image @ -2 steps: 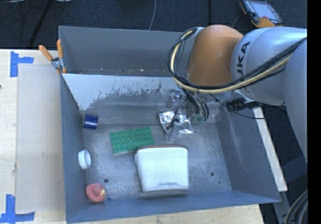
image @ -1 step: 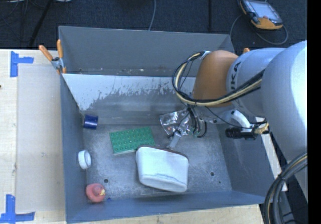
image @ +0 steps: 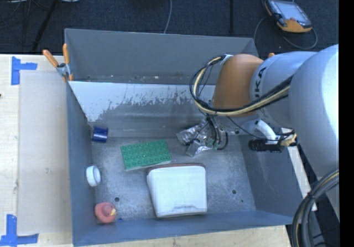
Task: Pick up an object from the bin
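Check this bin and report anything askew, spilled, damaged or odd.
Nothing looks spilled or broken. The flat green studded plate lies slightly skewed, close to the white rectangular plastic tub; the small blue cylinder, small white round cap and pink rounded lump sit apart along the left side of the grey metal bin.

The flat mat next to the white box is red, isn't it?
Not quite. The flat mat next to the white box is green, not red. The camera view shows it lying on the bin floor, just up and left of the box.
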Robot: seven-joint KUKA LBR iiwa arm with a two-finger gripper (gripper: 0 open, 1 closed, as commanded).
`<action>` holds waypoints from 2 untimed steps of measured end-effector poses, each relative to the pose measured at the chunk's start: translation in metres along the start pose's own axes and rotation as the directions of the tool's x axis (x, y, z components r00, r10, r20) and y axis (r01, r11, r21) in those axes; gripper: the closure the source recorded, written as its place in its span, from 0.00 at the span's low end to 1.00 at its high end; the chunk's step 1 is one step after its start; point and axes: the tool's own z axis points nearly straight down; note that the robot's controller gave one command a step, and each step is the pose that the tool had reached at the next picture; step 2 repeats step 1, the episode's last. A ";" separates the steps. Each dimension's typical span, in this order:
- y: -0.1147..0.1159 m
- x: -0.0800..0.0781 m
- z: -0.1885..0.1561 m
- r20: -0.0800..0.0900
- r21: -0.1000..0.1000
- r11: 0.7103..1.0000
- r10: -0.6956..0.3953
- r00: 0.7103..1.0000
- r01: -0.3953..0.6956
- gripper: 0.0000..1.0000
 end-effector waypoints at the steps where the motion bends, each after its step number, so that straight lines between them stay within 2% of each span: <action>1: 0.003 -0.001 -0.129 0.005 -0.003 1.000 -0.018 1.000 0.018 1.00; 2: 0.003 -0.001 -0.129 0.005 -0.003 1.000 -0.018 1.000 0.018 1.00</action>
